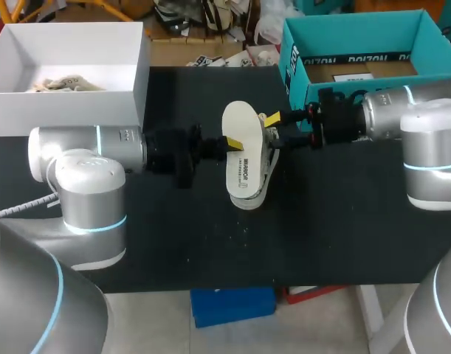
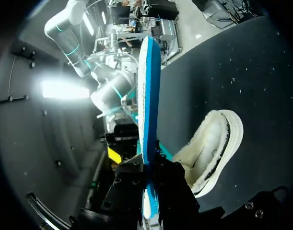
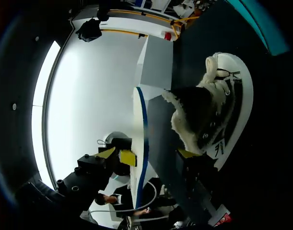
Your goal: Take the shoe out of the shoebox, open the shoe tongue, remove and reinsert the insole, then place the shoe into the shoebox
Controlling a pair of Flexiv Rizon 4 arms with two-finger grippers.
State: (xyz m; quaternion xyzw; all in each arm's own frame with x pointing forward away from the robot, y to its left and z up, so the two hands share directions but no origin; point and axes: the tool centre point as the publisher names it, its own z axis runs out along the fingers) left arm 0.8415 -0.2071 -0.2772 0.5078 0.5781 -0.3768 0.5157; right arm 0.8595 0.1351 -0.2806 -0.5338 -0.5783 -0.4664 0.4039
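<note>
Left pincer on insole; shoe outside teal shoebox.

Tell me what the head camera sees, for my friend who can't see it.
The left hand pinches a white insole over a white shoe standing upright on the black table, with the right hand open above the shoe. A teal shoebox stands behind.

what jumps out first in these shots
The white insole stands out, held flat over the middle of the table by the left gripper. Just beside it the fleece-lined shoe stands upright on the black table, the right gripper open above it. A teal shoebox sits open at the far right.
</note>
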